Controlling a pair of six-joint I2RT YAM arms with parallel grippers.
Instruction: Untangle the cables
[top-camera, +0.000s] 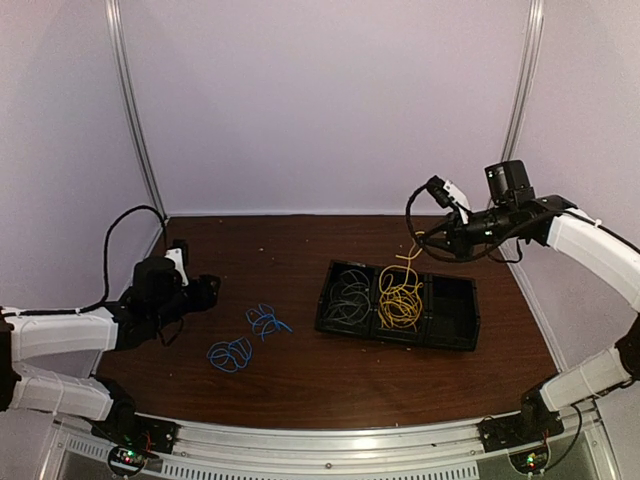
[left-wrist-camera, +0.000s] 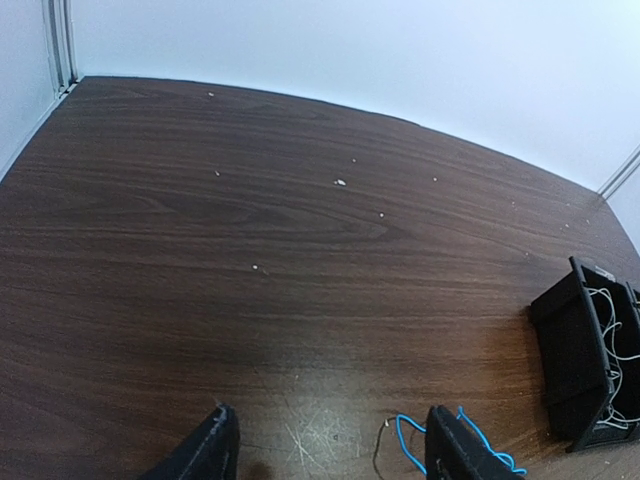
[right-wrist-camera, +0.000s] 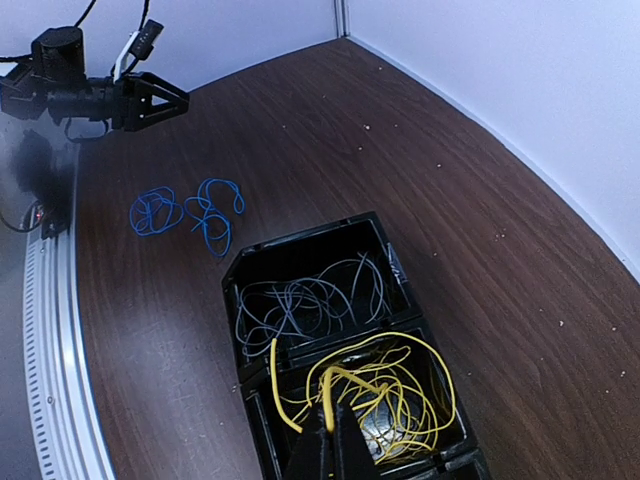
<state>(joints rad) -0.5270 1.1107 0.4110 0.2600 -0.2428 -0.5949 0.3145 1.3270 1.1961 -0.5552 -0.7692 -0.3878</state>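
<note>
Yellow cables (top-camera: 400, 300) fill the middle compartment of a black tray (top-camera: 470, 322), and pale grey cables (top-camera: 349, 295) lie in its left compartment. My right gripper (top-camera: 425, 241) hangs above the tray, shut on a yellow cable strand that trails up from the pile. In the right wrist view its fingertips (right-wrist-camera: 330, 432) pinch that yellow cable (right-wrist-camera: 400, 395) over the tray (right-wrist-camera: 300, 242). Two blue cable bundles (top-camera: 230, 354) (top-camera: 267, 321) lie on the table. My left gripper (top-camera: 210, 290) stands open left of them, holding nothing; a blue cable (left-wrist-camera: 408, 445) lies by its right finger (left-wrist-camera: 452, 448).
The tray's right compartment (top-camera: 450, 310) holds nothing. White walls with metal corner posts (top-camera: 135, 110) close in the back and sides. A metal rail (top-camera: 330, 445) runs along the near edge. Thick black arm cables loop near each wrist (top-camera: 120, 230).
</note>
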